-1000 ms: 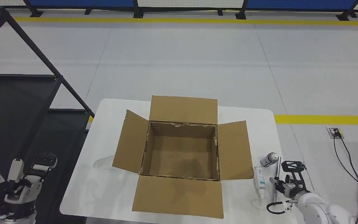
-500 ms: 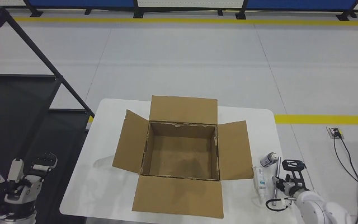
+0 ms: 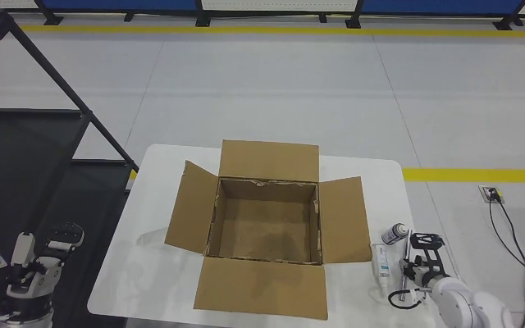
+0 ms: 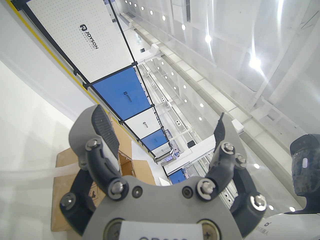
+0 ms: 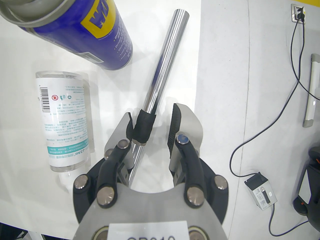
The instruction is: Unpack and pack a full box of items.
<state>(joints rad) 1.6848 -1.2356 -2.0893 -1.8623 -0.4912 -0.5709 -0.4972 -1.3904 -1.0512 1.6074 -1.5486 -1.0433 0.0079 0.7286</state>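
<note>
Top camera overlooks the table (image 3: pixel 139 271); right wrist closely views its edge.

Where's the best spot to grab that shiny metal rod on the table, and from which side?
Grip the shiny chrome metal rod at its black taped band, coming in at a slant from the table's right near side and closing across its width. It lies flat on the white table, and the bare chrome looks round and slick. The open right gripper straddles that band.
</note>
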